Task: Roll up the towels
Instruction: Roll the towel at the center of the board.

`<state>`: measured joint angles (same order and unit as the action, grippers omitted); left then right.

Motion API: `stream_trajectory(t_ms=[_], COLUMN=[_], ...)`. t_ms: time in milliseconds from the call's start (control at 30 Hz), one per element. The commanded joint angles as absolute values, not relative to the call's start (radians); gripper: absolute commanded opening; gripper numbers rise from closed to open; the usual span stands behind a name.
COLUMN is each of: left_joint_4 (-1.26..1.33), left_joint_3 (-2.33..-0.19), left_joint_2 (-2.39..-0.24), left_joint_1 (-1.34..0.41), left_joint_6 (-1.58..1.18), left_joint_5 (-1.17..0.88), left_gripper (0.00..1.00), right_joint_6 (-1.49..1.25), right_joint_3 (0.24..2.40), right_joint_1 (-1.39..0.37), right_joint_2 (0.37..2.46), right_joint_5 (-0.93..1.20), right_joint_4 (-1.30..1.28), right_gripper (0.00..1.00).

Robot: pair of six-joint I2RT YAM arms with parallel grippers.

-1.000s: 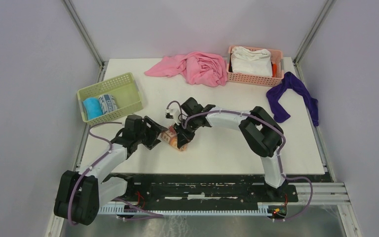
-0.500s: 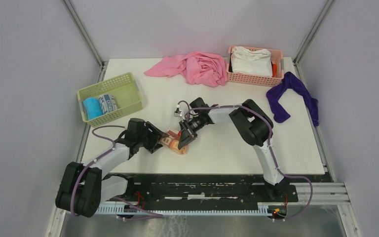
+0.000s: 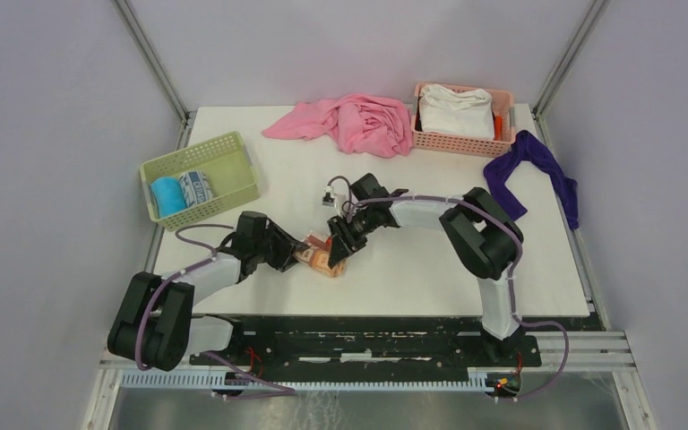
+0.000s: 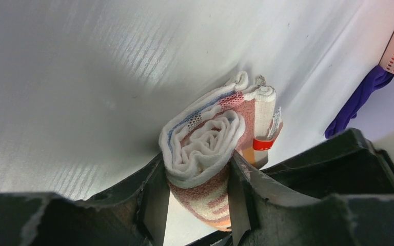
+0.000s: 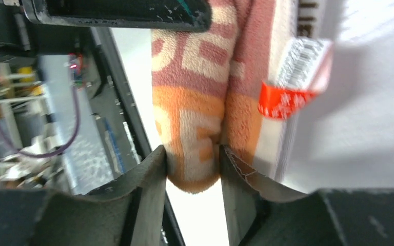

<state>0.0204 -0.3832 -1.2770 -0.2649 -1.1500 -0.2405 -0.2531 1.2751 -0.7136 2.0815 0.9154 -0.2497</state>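
Clearly, left fingers (image 4: 153,205) and right fingers (image 5: 151,184) each pinch an end of the towel roll (image 4: 205,146) (tag at its loose edge); uneven release could unwind it.

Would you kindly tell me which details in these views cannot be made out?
- Lettering on the rolled towel: top external, too small, covered by the left gripper and right gripper; right wrist, blurred, cut off.
- Print on the tag: right wrist, blurred.
- Contents of the pink basket: top external, under the white cloth.
- Pattern of the printed towel in the green basket: top external, too small.
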Motion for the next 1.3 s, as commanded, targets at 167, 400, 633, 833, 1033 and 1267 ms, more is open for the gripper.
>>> stream_trajectory(t_ms=[167, 400, 633, 833, 1033, 1267], left_joint_4=[-0.138, -0.153, -0.163, -0.173, -0.184, -0.189], left_joint_3=[-0.411, -0.426, -0.434, -0.446, -0.459, -0.464], left_joint_2=[-1.328, -1.328, -1.334, -1.341, -1.355, -1.324], left_joint_1=[-0.271, -0.282, -0.287, -0.290, -0.293, -0.294], left_joint_6=[-1.085, -1.085, -1.083, -1.082, -1.082, -1.086], left_joint_5=[-0.154, -0.142, -0.135, -0.128, -0.113, -0.111], left_gripper=[0.48, 0.49, 0.49, 0.51, 0.53, 0.63], right_joint_6=[-0.064, 0.078, 0.150, 0.168, 0.163, 0.118], right_joint_3=[1.188, 1.236, 1.301, 1.292, 1.269, 1.246], right_joint_1=[-0.802, -1.029, -1.165, -1.193, -1.202, -1.177], right_joint_2=[1.731, 1.723, 1.812, 1.894, 1.926, 1.945], right_joint_5=[0.270, -0.084, -0.244, -0.272, -0.259, -0.149], right_joint_4=[-0.307, -0.313, -0.347, -0.350, -0.350, -0.347], right_gripper=[0.62, 0.71, 0.72, 0.69, 0.60, 0.36])
